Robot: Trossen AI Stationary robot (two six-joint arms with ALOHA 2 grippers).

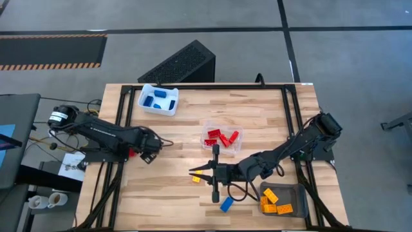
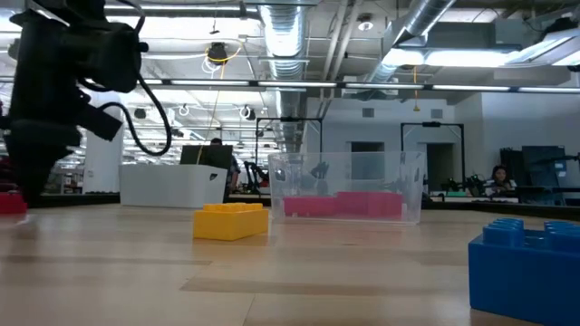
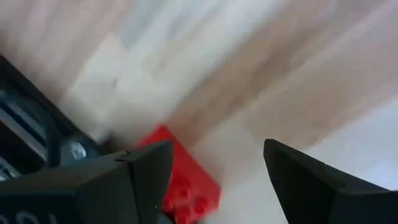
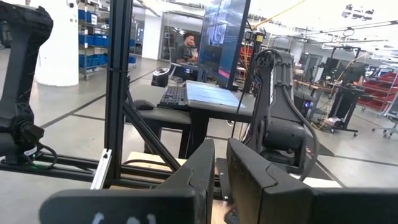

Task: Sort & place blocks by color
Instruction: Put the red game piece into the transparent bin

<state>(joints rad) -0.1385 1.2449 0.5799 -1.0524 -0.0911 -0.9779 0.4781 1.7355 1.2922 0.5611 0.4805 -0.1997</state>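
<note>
A red block (image 3: 185, 182) lies on the table near its left edge, also seen in the high view (image 1: 132, 153) and the low view (image 2: 11, 201). My left gripper (image 3: 217, 177) (image 1: 154, 145) points down over it, open, with the block beside and partly under one finger. A yellow block (image 1: 196, 180) (image 2: 231, 220) and a blue block (image 1: 226, 205) (image 2: 526, 263) lie near the front middle. My right gripper (image 1: 196, 172) (image 4: 219, 171) hangs above the yellow block, level and slightly open, holding nothing. My left gripper stands open with one finger (image 3: 140, 177) right beside the red block's edge (image 3: 166, 163); that finger covers the spot, so whether it touches the block cannot be told. The block lies flat on the table.
A clear tray (image 1: 222, 125) with red blocks stands mid-table. A white tray (image 1: 147, 103) with blue blocks is at the far left, and a grey tray (image 1: 297, 193) with orange blocks at the near right. A black frame (image 1: 122, 116) borders the table.
</note>
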